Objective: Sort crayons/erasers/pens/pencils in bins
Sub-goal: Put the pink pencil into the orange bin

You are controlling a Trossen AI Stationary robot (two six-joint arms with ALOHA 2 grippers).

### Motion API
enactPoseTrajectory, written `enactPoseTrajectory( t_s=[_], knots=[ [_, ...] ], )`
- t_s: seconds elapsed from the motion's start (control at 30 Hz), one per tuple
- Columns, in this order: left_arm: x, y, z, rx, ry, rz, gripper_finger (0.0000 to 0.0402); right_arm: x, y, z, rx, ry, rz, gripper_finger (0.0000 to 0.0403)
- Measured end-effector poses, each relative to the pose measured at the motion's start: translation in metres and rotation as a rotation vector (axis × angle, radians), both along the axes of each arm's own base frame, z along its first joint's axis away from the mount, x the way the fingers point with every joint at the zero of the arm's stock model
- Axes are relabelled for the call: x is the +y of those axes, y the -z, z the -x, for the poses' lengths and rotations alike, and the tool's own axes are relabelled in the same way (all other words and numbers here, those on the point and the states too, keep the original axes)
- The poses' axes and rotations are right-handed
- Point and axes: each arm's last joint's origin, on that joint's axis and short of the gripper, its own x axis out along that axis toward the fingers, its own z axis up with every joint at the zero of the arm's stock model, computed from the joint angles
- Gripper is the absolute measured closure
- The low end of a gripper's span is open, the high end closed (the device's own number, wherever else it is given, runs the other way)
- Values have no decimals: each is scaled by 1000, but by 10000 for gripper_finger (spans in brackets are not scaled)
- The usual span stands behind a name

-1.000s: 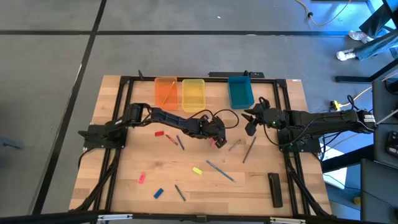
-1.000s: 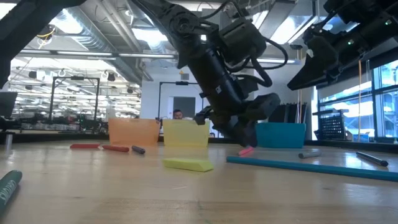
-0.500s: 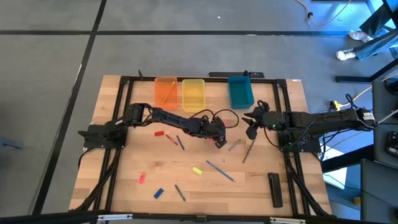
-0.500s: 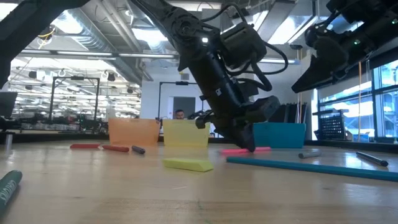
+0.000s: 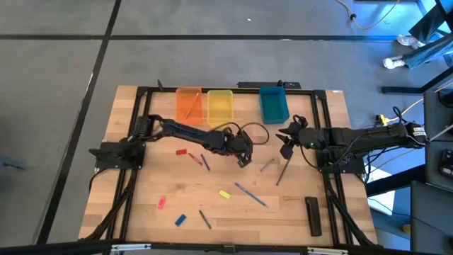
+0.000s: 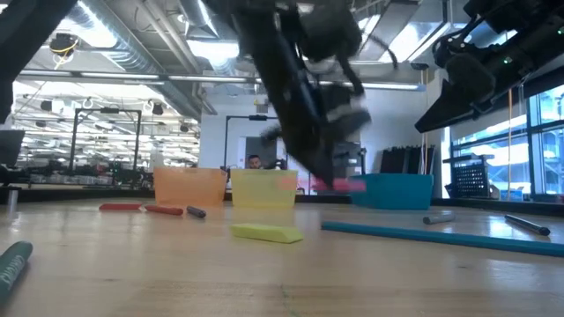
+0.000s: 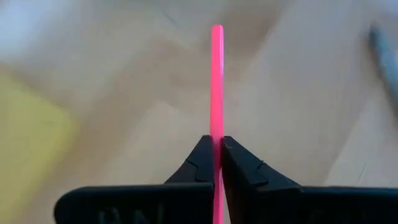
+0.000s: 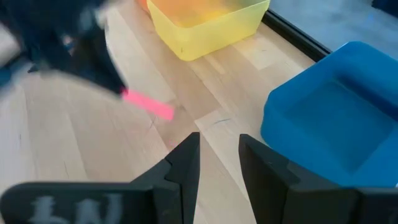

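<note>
Left pincer (image 5: 243, 159) closed on a thin pink stick (image 7: 216, 81), raised above the surface (image 5: 297, 212) before the yellow bin (image 5: 220, 108). Right pincer (image 5: 286, 146) half-open, empty, near the teal bin (image 5: 273, 104).

The left gripper (image 6: 339, 180) is a motion-blurred smear in the low view. The pink stick (image 7: 216, 93) between its fingers runs off the wrist picture's edge, its kind unclear.

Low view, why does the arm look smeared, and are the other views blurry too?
Low view: the left gripper is streaked by motion, the yellow eraser stays crisp. Left wrist view: the pink stick is sharp, the table behind it soft. Right wrist view: the far arm is smeared, the blue bin is clear.
</note>
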Motion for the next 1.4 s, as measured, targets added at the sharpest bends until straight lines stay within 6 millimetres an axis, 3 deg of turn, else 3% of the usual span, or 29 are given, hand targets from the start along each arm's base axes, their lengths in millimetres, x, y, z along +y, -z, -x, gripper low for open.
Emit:
enactPoseTrajectory(
  t_s=[0.33, 0.5, 0.6, 0.73, 1.03, 1.13, 1.4],
  knots=[
    [23, -87, 57, 81, -136, -174, 397, 0, 0, 0, -18, 18, -18, 287],
    [47, -117, 89, 118, -278, -268, 392, -1, -2, -1, -37, 46, 6, 287],
    [64, -123, 101, 163, -353, -308, 395, -2, -4, -2, -59, 64, 19, 287],
    [91, -118, 115, 210, -444, -329, 399, -1, -4, -2, -60, 59, 18, 287],
    [150, -50, 160, 273, -601, -140, 396, 5, -2, -2, -39, 22, 16, 287],
    [162, -38, 173, 209, -636, -80, 396, 6, 0, -3, -25, 17, 19, 287],
    [176, -15, 184, 110, -678, -59, 396, 4, 4, -8, 11, 54, 80, 287]
  ],
)
